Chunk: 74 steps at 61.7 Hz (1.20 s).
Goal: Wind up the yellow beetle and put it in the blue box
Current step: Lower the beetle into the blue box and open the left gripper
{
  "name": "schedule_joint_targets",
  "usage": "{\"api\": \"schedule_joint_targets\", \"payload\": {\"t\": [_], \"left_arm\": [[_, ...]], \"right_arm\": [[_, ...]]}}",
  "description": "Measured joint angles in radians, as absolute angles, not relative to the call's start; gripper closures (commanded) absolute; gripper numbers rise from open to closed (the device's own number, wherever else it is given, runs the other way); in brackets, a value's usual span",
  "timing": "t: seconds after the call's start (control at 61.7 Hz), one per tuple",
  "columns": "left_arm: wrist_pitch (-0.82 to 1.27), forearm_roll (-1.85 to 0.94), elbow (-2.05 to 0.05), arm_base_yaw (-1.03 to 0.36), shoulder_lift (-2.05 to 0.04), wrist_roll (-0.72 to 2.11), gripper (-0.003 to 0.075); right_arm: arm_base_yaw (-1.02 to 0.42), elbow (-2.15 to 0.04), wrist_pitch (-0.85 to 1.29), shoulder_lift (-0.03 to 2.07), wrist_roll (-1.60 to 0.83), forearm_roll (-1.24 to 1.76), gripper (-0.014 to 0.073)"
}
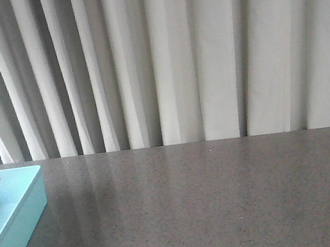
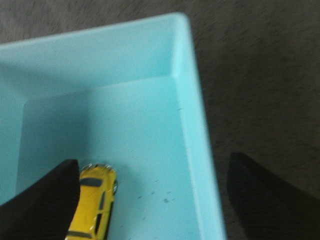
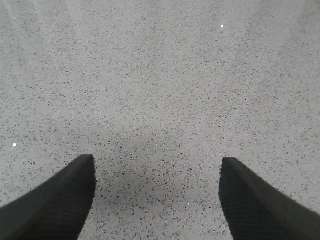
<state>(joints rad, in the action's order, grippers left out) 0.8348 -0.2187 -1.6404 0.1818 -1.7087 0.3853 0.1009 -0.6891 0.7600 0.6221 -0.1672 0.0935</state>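
yellow beetle inside the blue box

the yellow beetle [image 2: 93,202] is seen lying on the floor of the blue box [image 2: 196,125] at the tabletop's [image 1: 211,196] left edge. both sets of jaws are spread wide, and nothing is held.

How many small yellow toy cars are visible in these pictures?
1. The glossy yellow toy car lies on the floor of the light turquoise-blue rectangular box, beside one finger of the open left gripper. Part of the box is out of view, so others could be hidden.
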Motion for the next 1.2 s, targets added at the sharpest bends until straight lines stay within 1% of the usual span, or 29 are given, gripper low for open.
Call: {"api": "schedule_joint_targets", "payload": {"t": [0.195, 0.292, 0.389, 0.47, 0.6, 0.924, 1.054, 1.151, 1.2], "left_arm": [[0.885, -0.175, -1.640, -0.004, -1.596, 0.384, 0.0144], [0.936, -0.143, -1.640, -0.065, -1.549, 0.353, 0.0144], [0.989, -0.086, -1.638, -0.094, -1.504, 0.285, 0.0144], [0.993, -0.038, -1.603, -0.096, -1.450, 0.210, 0.0144], [0.930, 0.016, -1.472, -0.096, -1.336, 0.144, 0.0144], [0.724, 0.022, -1.004, -0.096, -0.985, 0.076, 0.0144], [0.669, 0.022, -0.857, -0.096, -0.874, 0.041, 0.0145], [0.622, 0.022, -0.766, -0.096, -0.797, 0.027, 0.0171], [0.601, 0.023, -0.731, -0.096, -0.766, 0.025, 0.0199]], "right_arm": [[0.101, -0.689, 0.760, 0.622, -0.167, 0.094, 0.0087], [0.101, -0.689, 0.760, 0.622, -0.167, 0.094, 0.0087], [0.101, -0.689, 0.760, 0.622, -0.167, 0.094, 0.0087], [0.101, -0.689, 0.760, 0.622, -0.167, 0.094, 0.0087], [0.101, -0.689, 0.760, 0.622, -0.167, 0.094, 0.0087], [0.101, -0.689, 0.760, 0.622, -0.167, 0.094, 0.0087], [0.101, -0.689, 0.760, 0.622, -0.167, 0.094, 0.0087], [0.101, -0.689, 0.760, 0.622, -0.167, 0.094, 0.0097], [0.101, -0.689, 0.760, 0.622, -0.167, 0.099, 0.0115]]}}
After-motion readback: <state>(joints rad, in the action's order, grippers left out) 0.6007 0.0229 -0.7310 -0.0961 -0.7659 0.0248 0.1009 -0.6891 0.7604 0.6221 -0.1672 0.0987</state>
